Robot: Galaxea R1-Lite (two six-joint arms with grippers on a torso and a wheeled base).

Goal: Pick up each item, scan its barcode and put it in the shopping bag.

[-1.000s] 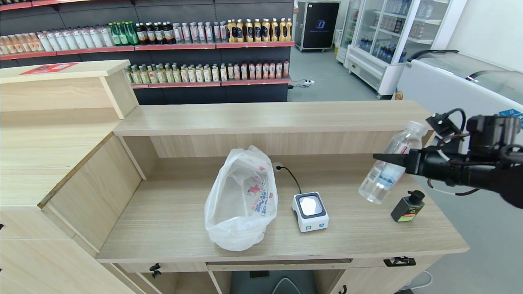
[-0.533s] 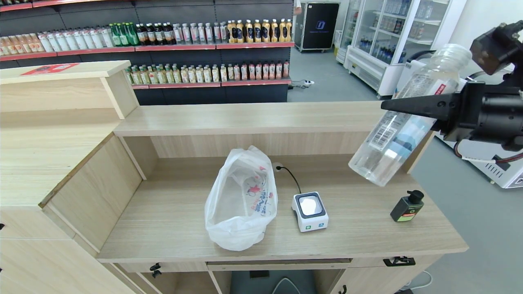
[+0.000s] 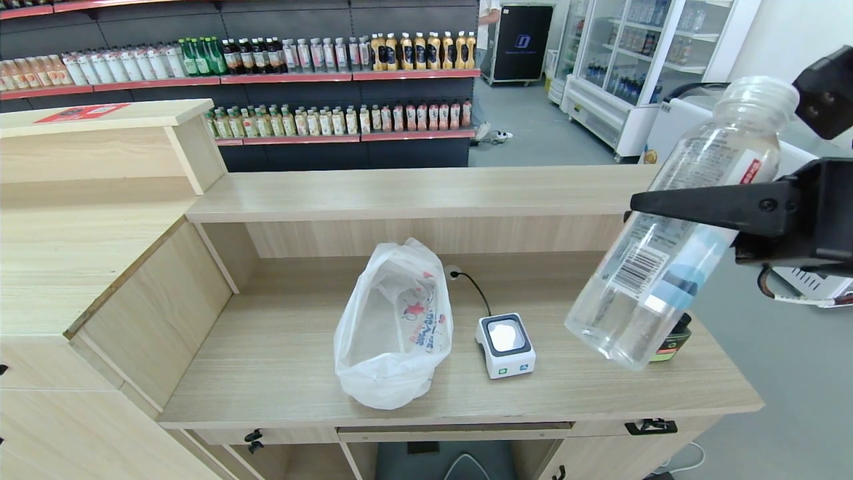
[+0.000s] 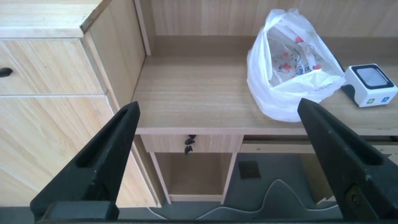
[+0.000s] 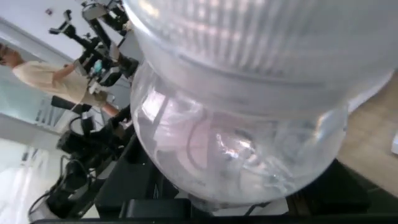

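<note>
My right gripper is shut on a clear plastic water bottle, held tilted high above the counter's right end, cap up and barcode facing the head camera. In the right wrist view the bottle bulges close to the lens. A white plastic shopping bag stands open at the counter's middle, and the white barcode scanner sits just to its right. A small dark bottle stands on the counter, partly hidden behind the water bottle. My left gripper hangs open off the counter's front, with the bag and scanner beyond it.
A raised wooden ledge runs along the back of the counter, and a taller wooden unit stands to the left. The scanner's black cable runs to the back wall. Store shelves and fridges stand behind.
My right gripper has lifted the water bottle up from near the counter and brought it closer to the head camera; the bottle now covers part of the small dark bottle.
</note>
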